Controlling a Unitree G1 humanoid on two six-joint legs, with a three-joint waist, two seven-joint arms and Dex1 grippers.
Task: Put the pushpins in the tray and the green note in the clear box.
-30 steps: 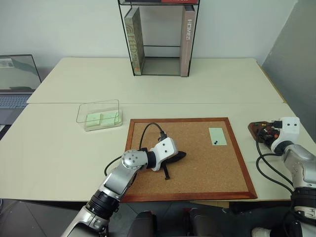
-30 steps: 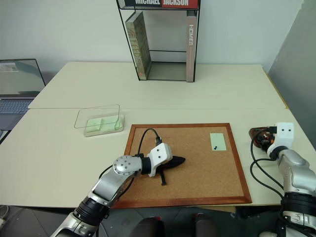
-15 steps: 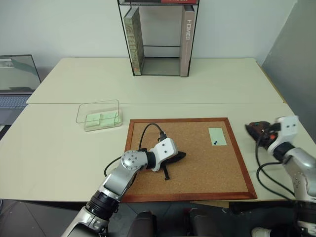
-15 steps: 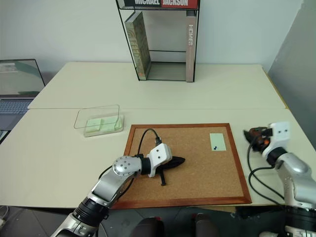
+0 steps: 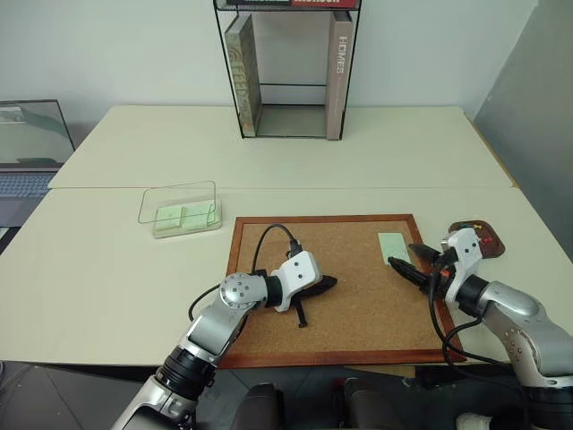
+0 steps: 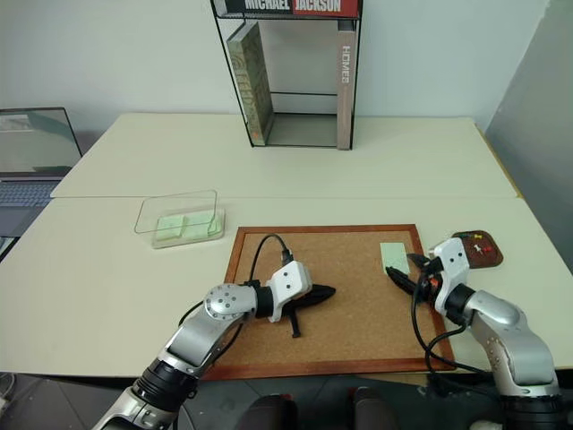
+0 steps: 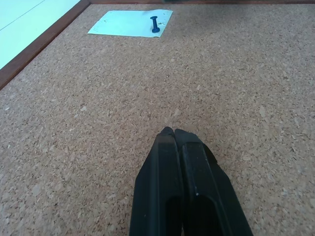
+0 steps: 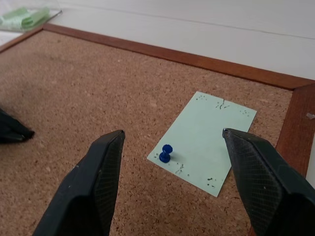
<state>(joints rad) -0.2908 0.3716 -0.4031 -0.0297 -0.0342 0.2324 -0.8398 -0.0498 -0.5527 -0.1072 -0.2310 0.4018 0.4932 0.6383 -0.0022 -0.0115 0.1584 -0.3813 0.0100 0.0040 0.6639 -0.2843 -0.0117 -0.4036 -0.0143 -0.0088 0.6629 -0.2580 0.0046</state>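
Right eye view: book spines on the wire shelf (image 6: 286,72) read "JACKSON" and "HOMES". One green note (image 8: 203,141) lies on the corkboard (image 5: 358,331), pinned by one blue pushpin (image 8: 166,153). The right gripper (image 8: 172,142) hangs over them, fingers spread, empty. The left gripper (image 7: 173,132) rests clenched, empty. One tray (image 6: 477,249) holds pins; one clear box (image 5: 179,209) holds green slips.

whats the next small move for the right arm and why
Probably ease the right gripper forward and down so its open jaws straddle the blue pushpin, then close. That pin pegs the green note to the corkboard, so the note cannot go to the clear box until the pin comes out.
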